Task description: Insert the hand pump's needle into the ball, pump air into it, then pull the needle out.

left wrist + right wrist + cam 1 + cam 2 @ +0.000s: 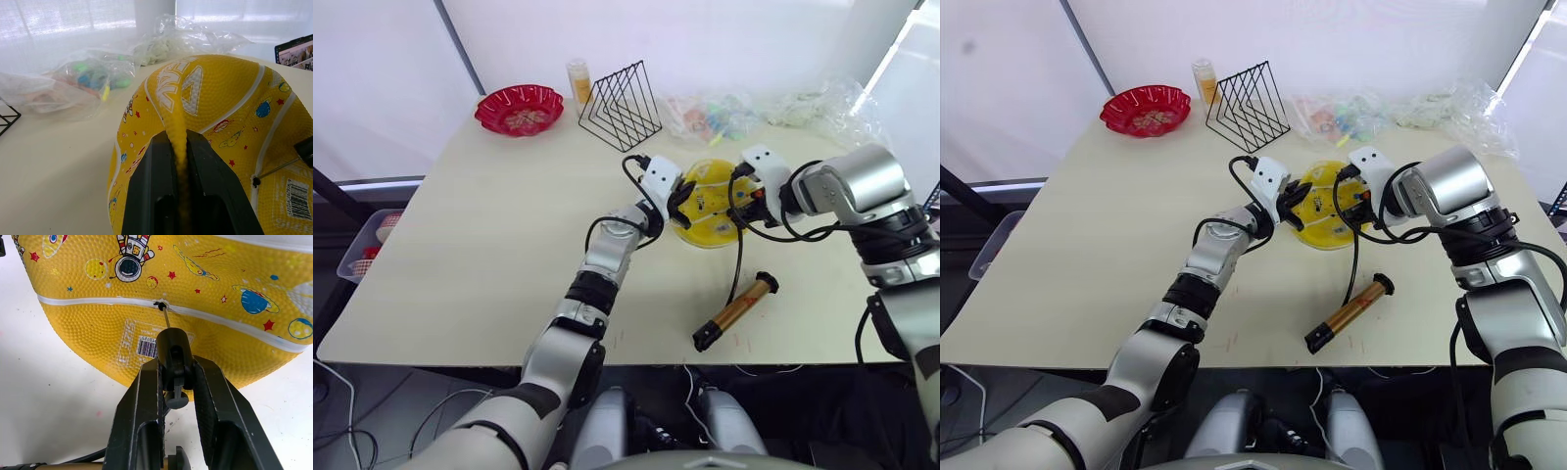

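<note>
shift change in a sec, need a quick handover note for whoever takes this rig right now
Left tool: shut on a pinched fold of the flat yellow ball, holding it up above the table.
Right tool: shut on the black fitting of the needle, tip at the ball's valve hole on the white seam.
Hand pump: lying on the table near the front edge, unheld, hose running up to the right tool.
Done: ball held, needle at the valve; depth cannot be judged.
Left: seat the needle, pump, pull it out.
</note>
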